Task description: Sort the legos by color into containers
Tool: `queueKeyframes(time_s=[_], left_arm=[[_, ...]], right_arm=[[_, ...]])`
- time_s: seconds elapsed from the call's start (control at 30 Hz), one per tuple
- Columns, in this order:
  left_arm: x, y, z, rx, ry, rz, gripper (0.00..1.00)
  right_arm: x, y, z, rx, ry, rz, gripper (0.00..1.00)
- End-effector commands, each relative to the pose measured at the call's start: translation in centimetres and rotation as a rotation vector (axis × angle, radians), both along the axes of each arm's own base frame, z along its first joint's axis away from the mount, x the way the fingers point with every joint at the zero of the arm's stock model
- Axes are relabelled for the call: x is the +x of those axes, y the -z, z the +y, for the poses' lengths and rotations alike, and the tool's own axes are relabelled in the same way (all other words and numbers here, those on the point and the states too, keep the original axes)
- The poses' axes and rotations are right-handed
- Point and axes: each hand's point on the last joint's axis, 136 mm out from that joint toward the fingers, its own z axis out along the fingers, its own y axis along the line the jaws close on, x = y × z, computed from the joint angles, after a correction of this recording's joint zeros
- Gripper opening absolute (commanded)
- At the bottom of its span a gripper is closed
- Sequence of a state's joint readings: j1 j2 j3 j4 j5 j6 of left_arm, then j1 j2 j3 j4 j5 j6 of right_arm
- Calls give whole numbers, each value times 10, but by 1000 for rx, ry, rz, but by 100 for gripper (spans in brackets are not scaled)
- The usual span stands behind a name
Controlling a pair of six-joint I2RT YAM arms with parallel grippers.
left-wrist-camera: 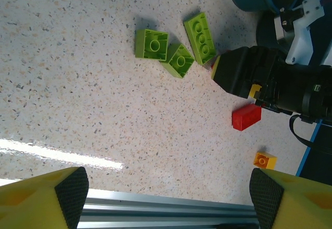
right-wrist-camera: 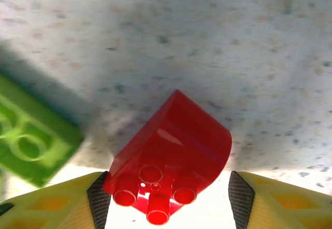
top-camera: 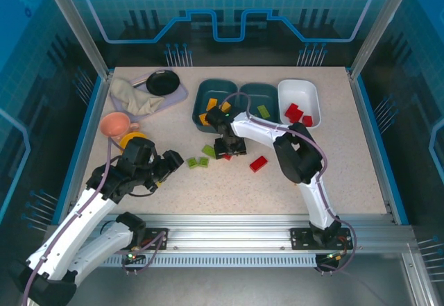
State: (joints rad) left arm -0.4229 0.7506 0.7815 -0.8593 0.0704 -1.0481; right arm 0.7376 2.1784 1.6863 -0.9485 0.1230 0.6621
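Right claw (right-wrist-camera: pixel 168 198) straddles a red curved brick (right-wrist-camera: pixel 176 140), unclamped; next pinch, carry to white tray (top-camera: pixel 300 89). Left claw (left-wrist-camera: pixel 168 190) gapes empty.

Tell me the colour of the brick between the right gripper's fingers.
Red; the brick shows best in the right wrist view.

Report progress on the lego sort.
Done: red bricks in the white tray, orange bricks and a green brick in the teal trays. In hand: right gripper straddles a curved red brick, grip unclear. Remaining on the table: three green bricks, one red, one orange.
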Motion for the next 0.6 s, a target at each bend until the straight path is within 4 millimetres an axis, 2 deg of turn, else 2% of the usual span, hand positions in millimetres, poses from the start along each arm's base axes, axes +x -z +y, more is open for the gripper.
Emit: queueKeyframes(time_s=[0.0,0.13,0.33,0.47,0.57], left_arm=[[-2,3,1,7,-3,6,84],[1,1,0,3,-3,-2,84],[11,-11,-6,4,31,-51,85],[22,-21,-13,-19,47,-98,85],[26,-26,-18,-46,51,-119,86]], right_arm=[[2,-18,-21,-20,16,-29,62],[-2,-24,-35,-8,45,-45,62],[2,-41,-17,93,96,-105,71],[11,-34,-12,81,93,-103,72],[14,-22,-18,50,83,-71,72]])
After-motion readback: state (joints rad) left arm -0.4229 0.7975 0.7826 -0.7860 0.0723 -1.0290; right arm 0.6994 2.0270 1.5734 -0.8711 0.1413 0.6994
